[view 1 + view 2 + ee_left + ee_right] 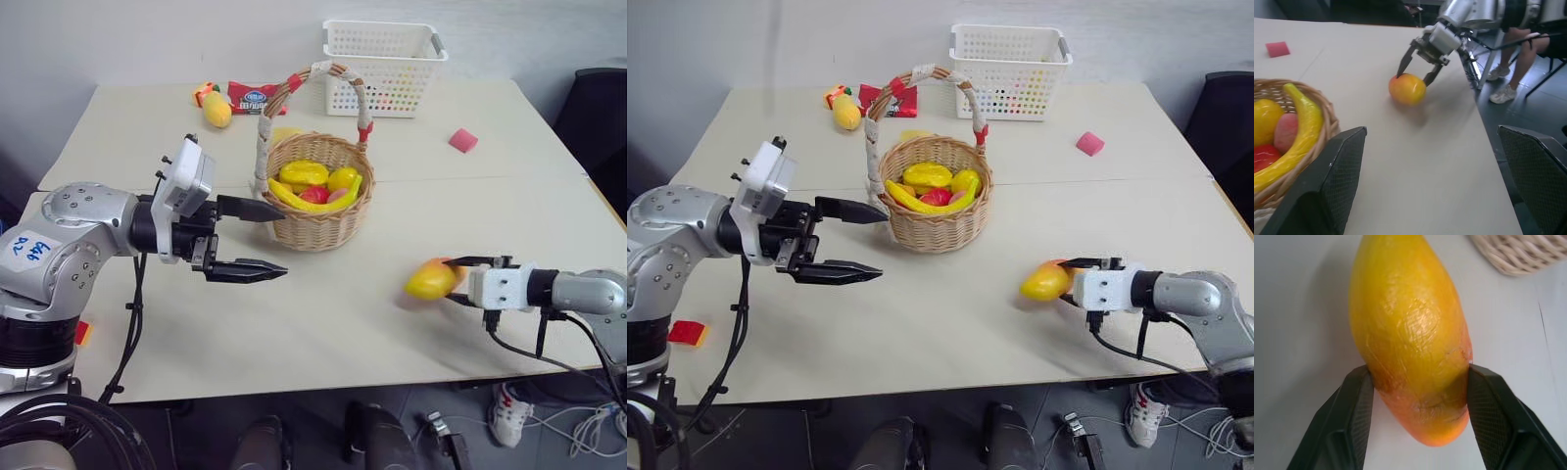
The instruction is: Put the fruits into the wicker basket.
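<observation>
The mango, yellow-orange with a red blush, is held just off the table over its front right part. My right gripper is shut on it, one finger pressed to each side. The wicker basket stands mid-table and holds the banana with several other toy fruits. My left gripper hovers open just left of the basket, nothing between its fingers. Another yellow oval fruit lies at the back left.
A white mesh basket stands at the back. A pink block lies at the back right. A red packet and a small red-and-yellow cube sit at the back left. A person's legs show beyond the table's right edge.
</observation>
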